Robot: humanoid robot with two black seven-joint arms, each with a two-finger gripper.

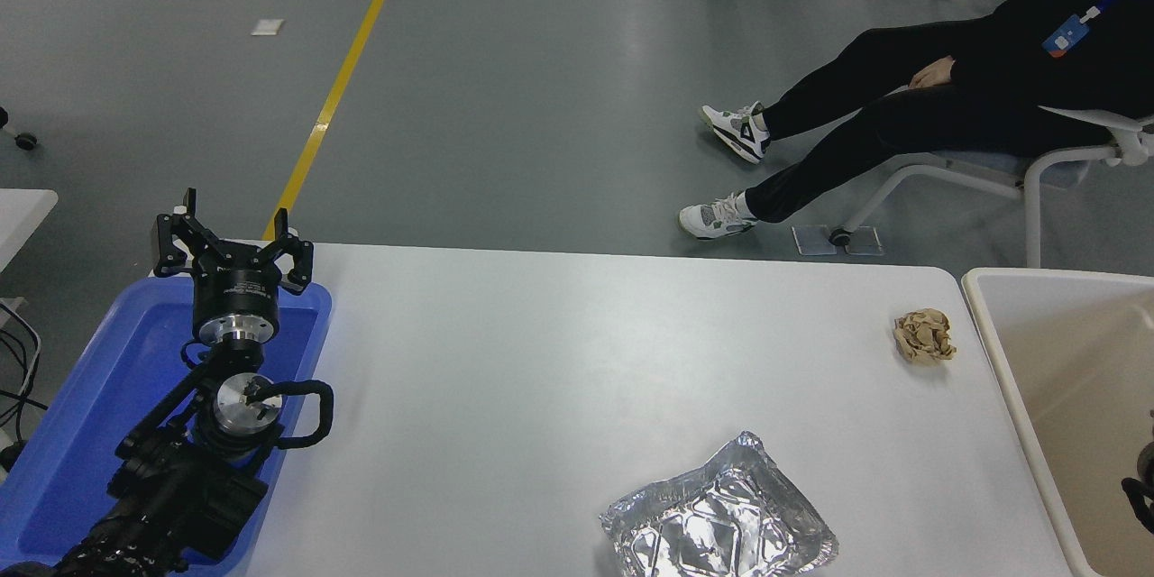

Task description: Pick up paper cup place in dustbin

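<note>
From my station I see the left gripper point(233, 239) parked over the blue tray point(90, 397), fingers spread wide, holding nothing. Only a dark sliver of the right gripper point(1143, 487) shows at the edge, over the dustbin point(1001, 370); I cannot tell its grip. I cannot see the paper cup.

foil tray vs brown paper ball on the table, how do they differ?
The foil tray is shiny crinkled silver; the paper ball is matte brown. The foil tray is much larger, flat and open; the paper ball is a small crumpled lump. The foil tray lies near the front edge, the paper ball farther back beside the dustbin. Both rest untouched on the table.
</note>
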